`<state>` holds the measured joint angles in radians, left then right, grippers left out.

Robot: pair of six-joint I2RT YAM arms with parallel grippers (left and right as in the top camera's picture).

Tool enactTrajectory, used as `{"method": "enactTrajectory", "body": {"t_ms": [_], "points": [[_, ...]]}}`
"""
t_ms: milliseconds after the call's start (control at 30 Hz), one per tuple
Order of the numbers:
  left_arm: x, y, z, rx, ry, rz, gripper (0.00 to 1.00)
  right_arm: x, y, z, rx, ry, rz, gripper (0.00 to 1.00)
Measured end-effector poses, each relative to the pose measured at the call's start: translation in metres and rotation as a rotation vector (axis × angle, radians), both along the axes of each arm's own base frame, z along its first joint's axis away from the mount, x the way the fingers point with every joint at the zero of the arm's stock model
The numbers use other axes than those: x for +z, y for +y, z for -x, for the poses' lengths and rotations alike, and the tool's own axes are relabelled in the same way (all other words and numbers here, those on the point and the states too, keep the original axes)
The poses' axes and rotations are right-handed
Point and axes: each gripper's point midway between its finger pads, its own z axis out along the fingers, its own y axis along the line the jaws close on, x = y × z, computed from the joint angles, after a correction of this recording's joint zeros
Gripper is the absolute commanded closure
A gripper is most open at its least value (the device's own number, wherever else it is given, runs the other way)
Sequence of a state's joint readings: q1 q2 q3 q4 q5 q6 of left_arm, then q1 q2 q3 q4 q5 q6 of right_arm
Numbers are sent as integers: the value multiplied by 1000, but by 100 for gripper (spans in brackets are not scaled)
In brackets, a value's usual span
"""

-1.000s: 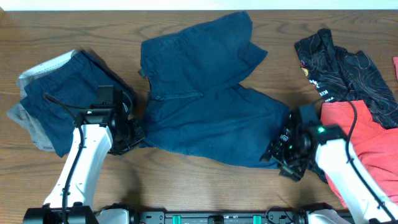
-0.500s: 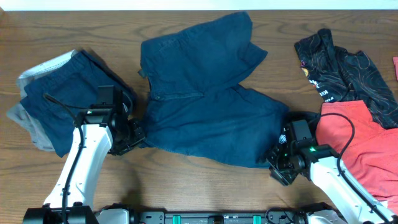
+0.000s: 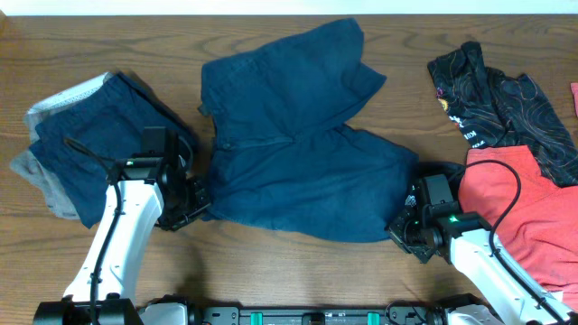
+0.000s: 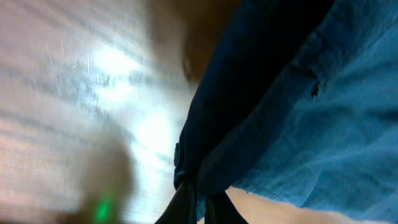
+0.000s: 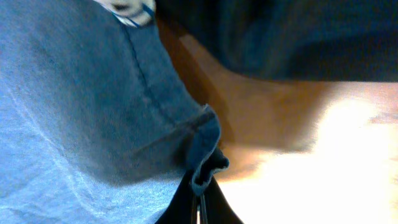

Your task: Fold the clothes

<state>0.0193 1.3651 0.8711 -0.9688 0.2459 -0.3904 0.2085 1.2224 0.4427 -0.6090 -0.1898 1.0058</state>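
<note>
From overhead, the navy shorts lie spread in the middle of the table, the waistband end toward the far left and 2 wide legs running right, 1 toward the far edge and 1 toward the near right. The left gripper sits at the shorts' near left corner and the right gripper at the near right corner of the lower leg, the left raised above the wood and the right low on it, both touching the cloth. Left of the shorts, close beside them, a folded navy garment rests on a grey garment that shows along its left and far sides. At the far right a black garment with a fine printed pattern lies crumpled, and a red garment lies just in front of it, overlapping its near edge. In the left wrist view, the left gripper has its jaws pressed together on a bunched edge of the shorts, which rise from the pinch and fill the right side; the table at left is blurred and bright with glare. In the right wrist view, the right gripper has its jaws closed tight on a stitched hem corner of the shorts, the cloth fanning up to the left, with bare table to the right and more dark fabric across the top.
</note>
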Motion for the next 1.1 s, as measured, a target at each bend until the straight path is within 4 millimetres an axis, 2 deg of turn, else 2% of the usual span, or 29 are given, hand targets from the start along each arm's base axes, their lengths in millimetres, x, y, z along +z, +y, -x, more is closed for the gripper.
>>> {"method": "enactTrajectory", "body": {"t_ms": [133, 200, 267, 367, 433, 567, 667, 767, 867, 967, 1100], "points": [[4, -11, 18, -34, 60, 68, 94, 13, -16, 13, 25, 73, 51, 99], [10, -16, 29, -50, 81, 97, 94, 35, -26, 5, 30, 49, 68, 99], [20, -21, 40, -70, 81, 123, 94, 65, -37, -9, 35, -6, 84, 99], [38, -25, 56, -95, 48, 148, 94, 116, -53, -25, 38, -109, 109, 99], [54, -30, 65, -108, -1, 170, 94, 145, -62, -28, 53, -160, 120, 99], [90, -35, 80, -132, -140, 189, 94, 181, -69, -22, 115, -193, 140, 99], [117, -36, 87, -149, -259, 187, 94, 198, -72, -23, 158, -226, 159, 99], [144, -38, 84, -167, -408, 182, 94, 219, -74, -38, 199, -320, 189, 99], [163, -37, 69, -180, -543, 168, 94, 244, -76, -64, 236, -465, 226, 99], [167, -31, 53, -166, -593, 126, 94, 259, -76, -88, 266, -565, 252, 99], [163, -8, 25, -59, -593, 14, 94, 257, -68, -126, 328, -624, 259, 99]]}}
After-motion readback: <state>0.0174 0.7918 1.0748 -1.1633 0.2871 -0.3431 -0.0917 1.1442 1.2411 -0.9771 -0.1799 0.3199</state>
